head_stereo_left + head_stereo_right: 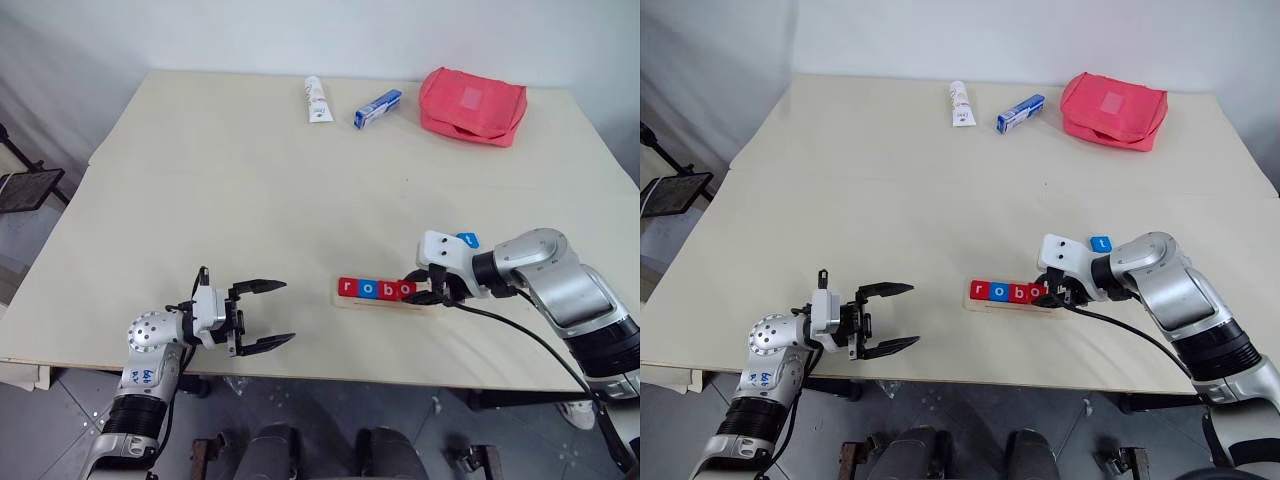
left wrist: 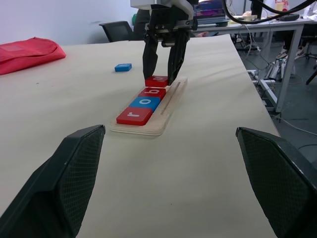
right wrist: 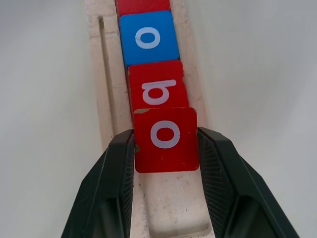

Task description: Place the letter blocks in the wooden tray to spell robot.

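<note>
My left claw idles wide by the table's near edge while my right pinches the second o block over the wooden tray, needing seating before t.

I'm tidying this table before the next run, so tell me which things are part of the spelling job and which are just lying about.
Part of the job:
- wooden tray
- r, o, b blocks in the tray
- second red o block, clamped in the right gripper
- blue t block, loose on the table

Just lying about:
- white tube
- blue-and-white box
- red pouch
</note>
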